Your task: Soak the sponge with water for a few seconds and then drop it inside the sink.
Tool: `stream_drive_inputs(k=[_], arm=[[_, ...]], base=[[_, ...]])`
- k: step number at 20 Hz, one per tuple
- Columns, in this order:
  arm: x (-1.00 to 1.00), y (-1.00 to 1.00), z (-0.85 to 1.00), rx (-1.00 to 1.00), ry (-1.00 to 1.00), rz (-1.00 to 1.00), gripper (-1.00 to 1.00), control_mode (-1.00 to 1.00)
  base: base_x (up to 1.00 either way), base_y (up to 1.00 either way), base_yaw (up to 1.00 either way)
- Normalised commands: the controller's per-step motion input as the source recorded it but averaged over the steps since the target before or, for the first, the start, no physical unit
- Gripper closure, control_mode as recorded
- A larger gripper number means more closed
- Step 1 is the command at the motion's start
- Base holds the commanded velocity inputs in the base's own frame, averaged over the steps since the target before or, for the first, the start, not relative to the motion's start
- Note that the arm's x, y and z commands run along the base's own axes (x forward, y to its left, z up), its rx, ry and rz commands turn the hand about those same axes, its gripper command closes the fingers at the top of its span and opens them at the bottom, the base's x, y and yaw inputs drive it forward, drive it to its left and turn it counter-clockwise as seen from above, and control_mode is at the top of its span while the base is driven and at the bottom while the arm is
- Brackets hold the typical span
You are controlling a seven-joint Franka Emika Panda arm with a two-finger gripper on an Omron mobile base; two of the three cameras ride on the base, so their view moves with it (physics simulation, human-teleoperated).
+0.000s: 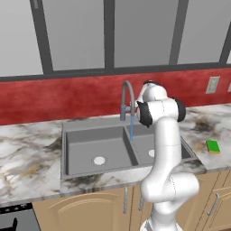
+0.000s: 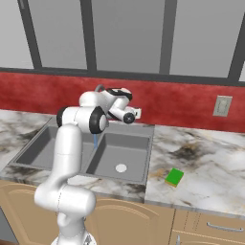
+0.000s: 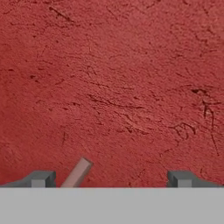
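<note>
currently gripper (image 3: 111, 178) spread wide, nothing between the fingers, aimed square at the red backsplash (image 3: 113, 87) from close range. parked up just right of the faucet (image 1: 127, 97), above the back rim of the sink (image 1: 85, 127). thin pale rod (image 3: 78, 172) poking up between the fingertips in hand view, likely the faucet lever, can't confirm.

water (image 1: 131, 127) running: thin blue stream from the spout, landing about at the divider, below and just in front of the hand.

sponge (image 2: 174, 177) flat on the marble counter (image 2: 210, 162), well off to the gripper's right, much lower and nearer the counter's front edge. untouched, dry side of the sink. not picked up yet, so soaking not started.

orientation: green face up, yellow layer showing along the near edge. roughly rectangular, close to square from here. long axis looks to run front-to-back with a slight diagonal skew to the counter edge, hard to call firmly at this size.

risks from here:
- long swing down and right with the hand this close to wall and faucet; pulling sideways before backing off could clip the faucet neck or the lever.
- low flat block: descending too shallow closes on air, too deep jams fingertips into the counter.
- skewed sponge: fingers not squared to its sides could spin it or pinch a corner, then lose it mid-carry.
- narrow stream: small offset and sponge misses the water.
</note>
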Motion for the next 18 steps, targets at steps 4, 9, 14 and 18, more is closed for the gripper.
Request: stream_drive_inputs(k=[4, 9, 14, 18], arm=[[-0.04, -0.34, 0.07, 0.00, 0.10, 0.00, -1.00, -1.00], [-0.10, -0.34, 0.29, 0.00, 0.12, 0.00, -1.00, -1.00], [-0.19, -0.29, 0.26, 0.00, 0.06, 0.00, -1.00, -1.00], [-0.30, -0.33, 0.16, 0.00, 0.01, 0.00, -1.00, -1.00]], base=[[0.00, 0.00, 0.00], [0.00, 0.00, 0.00], [0.00, 0.00, 0.00], [0.00, 0.00, 0.00]])
